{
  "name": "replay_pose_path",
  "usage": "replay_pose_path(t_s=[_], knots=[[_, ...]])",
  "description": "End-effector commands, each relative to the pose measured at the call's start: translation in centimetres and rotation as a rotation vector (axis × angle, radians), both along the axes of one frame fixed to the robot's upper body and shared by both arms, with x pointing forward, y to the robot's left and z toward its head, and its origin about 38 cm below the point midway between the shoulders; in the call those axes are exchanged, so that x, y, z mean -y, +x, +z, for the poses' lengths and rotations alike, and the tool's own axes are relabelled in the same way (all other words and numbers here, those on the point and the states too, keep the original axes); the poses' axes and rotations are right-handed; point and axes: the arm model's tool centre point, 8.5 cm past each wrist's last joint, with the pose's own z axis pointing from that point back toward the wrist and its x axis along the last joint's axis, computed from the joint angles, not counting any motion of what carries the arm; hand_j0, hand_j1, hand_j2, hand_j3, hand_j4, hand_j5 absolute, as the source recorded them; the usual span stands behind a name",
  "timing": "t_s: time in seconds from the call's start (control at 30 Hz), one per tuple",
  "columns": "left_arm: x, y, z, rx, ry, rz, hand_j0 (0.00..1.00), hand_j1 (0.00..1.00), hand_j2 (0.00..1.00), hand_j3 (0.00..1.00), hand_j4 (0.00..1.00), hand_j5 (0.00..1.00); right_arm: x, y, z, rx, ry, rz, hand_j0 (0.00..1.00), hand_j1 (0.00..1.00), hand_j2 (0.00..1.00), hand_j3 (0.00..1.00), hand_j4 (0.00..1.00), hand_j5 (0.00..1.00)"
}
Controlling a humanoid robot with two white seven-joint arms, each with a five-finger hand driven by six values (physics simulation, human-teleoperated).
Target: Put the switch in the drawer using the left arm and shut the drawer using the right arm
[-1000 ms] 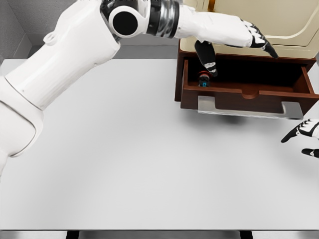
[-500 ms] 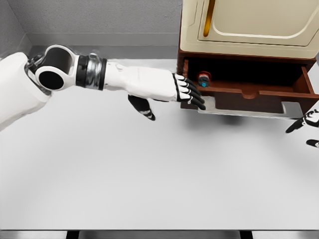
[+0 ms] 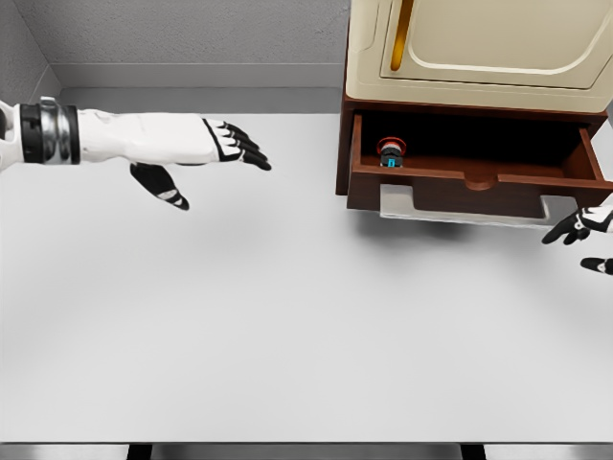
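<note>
The drawer (image 3: 479, 182) is dark reddish brown with a pale grey handle (image 3: 469, 209). The switch (image 3: 391, 152) is red on top (blue-green below). The cabinet (image 3: 479, 48) is cream with a yellow strip. The desk (image 3: 287, 316) is light grey. The left hand (image 3: 196, 153) is white with black fingers (image 3: 251, 153).

1. My left hand (image 3: 196, 146) hovers above the white desk (image 3: 287, 326), fingers spread, holding nothing, well apart from the drawer (image 3: 474, 182).
2. The switch (image 3: 391, 152) sits inside the open brown drawer, near its left end.
3. My right hand (image 3: 586, 240) shows at the right edge, fingers extended, just beside the drawer's grey handle (image 3: 469, 209).
</note>
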Motion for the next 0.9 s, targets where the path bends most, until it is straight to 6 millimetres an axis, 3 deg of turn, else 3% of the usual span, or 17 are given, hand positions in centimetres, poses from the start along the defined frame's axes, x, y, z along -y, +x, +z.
replay_pose_path(t_s=[0.0, 0.1, 0.37, 0.67, 0.8, 0.87], knots=[[-0.9, 0.7, -0.6, -0.02, 0.002, 0.038, 1.0, 1.0, 1.0, 1.0, 1.0, 1.0, -0.5, -0.3, -0.8, -0.007, -0.031, 0.035, 0.67, 0.67, 0.67, 0.67, 0.67, 0.67], [-1.5, 1.1, -0.7, -0.026, 0.005, 0.061, 1.0, 1.0, 1.0, 1.0, 1.0, 1.0, -0.8, -0.1, -1.1, -0.008, -0.028, 0.043, 0.68, 0.68, 0.68, 0.68, 0.68, 0.68], [-0.2, 0.9, -1.7, -0.051, 0.059, 0.018, 1.0, 1.0, 1.0, 1.0, 1.0, 1.0, -1.3, 0.2, -1.3, -0.014, -0.032, 0.059, 0.69, 0.69, 0.69, 0.69, 0.69, 0.69], [-0.1, 1.0, -1.7, -0.049, 0.059, 0.018, 1.0, 1.0, 1.0, 1.0, 1.0, 1.0, -1.6, 0.5, -1.1, -0.005, -0.031, 0.069, 0.69, 0.69, 0.69, 0.69, 0.69, 0.69], [0.0, 1.0, -1.7, -0.05, 0.061, 0.016, 1.0, 1.0, 1.0, 1.0, 1.0, 1.0, -3.9, 1.9, -1.1, -0.001, -0.028, 0.141, 0.69, 0.69, 0.69, 0.69, 0.69, 0.69], [0.0, 1.0, -1.7, -0.05, 0.061, 0.016, 1.0, 1.0, 1.0, 1.0, 1.0, 1.0, -4.0, 2.1, -0.7, 0.011, -0.029, 0.143, 0.69, 0.69, 0.69, 0.69, 0.69, 0.69]])
